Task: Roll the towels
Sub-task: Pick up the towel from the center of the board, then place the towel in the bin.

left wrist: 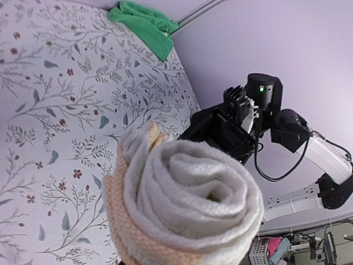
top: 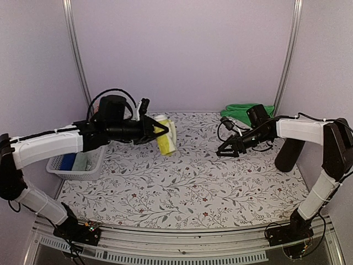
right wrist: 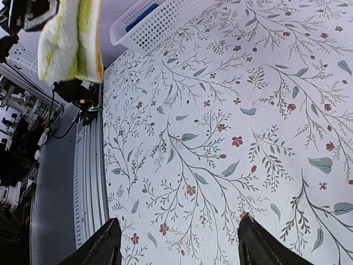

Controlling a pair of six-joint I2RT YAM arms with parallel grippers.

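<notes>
Yellow-lime towel (top: 165, 135), rolled into a cylinder, pinched in the left jaws and held above the floral surface (top: 182, 187). Green towel (top: 248, 112), crumpled, at the surface's far right corner. Right jaws spread, hovering nearby. White basket (top: 77, 165) at left edge.

Desk (top: 182, 187) white with grey leafy sprigs and small red flowers, yellow-lime towel (top: 165, 136) with pale white markings above the desk's middle, plain bright green towel (top: 248, 109) at the desk's far right corner, white mesh basket (top: 74, 172) at its left edge, black left claw (top: 160, 131), black right claw (top: 223, 150)
</notes>
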